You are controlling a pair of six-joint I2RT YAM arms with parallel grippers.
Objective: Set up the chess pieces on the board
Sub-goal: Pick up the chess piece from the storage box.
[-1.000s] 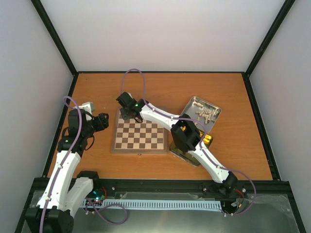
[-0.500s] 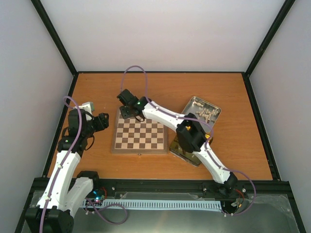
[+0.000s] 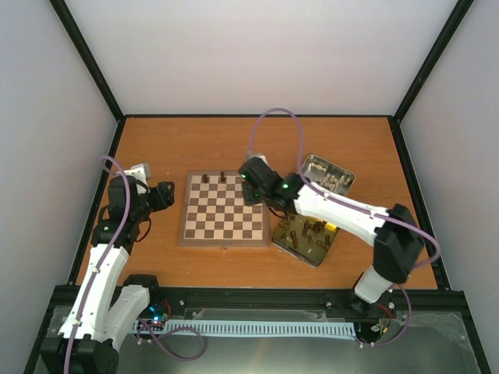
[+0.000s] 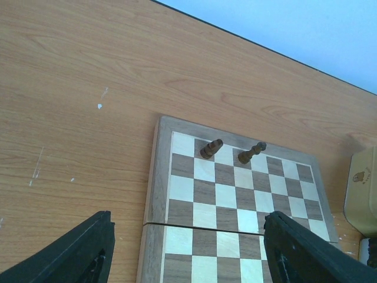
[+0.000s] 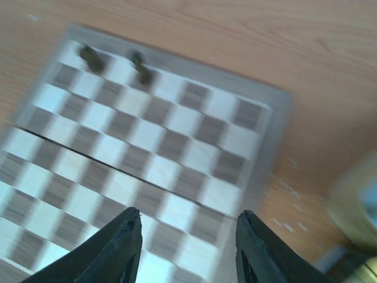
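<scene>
The board (image 3: 224, 214) lies on the surface (image 3: 171, 140). Two dark chess pieces (image 3: 206, 178) (image 3: 223, 176) stand upright in the board's far row, toward its left end, with one empty square between them. No other piece is on the board.

The left jaws hang just off the board's left edge, clear of it. In the left wrist view the fingers (image 4: 76, 253) are spread wide with nothing between them, and the two dark pieces (image 4: 211, 148) stand well beyond the tips.

The right jaws are above the board's far right corner. The right wrist view is blurred, but it shows the fingers (image 5: 121, 247) parted and empty. Only checkered squares lie beneath the gap, and the two dark pieces (image 5: 89, 56) are well away at the board's opposite end.

Just beside the board's right edge sits a gold-lined tin (image 3: 323, 248) holding more dark pieces (image 3: 300, 230), some upright. Farther right of the board and toward the back is a grey tin (image 3: 312, 160) with cream-white pieces (image 3: 331, 179) lying loose inside. The right arm crosses between the two tins.
</scene>
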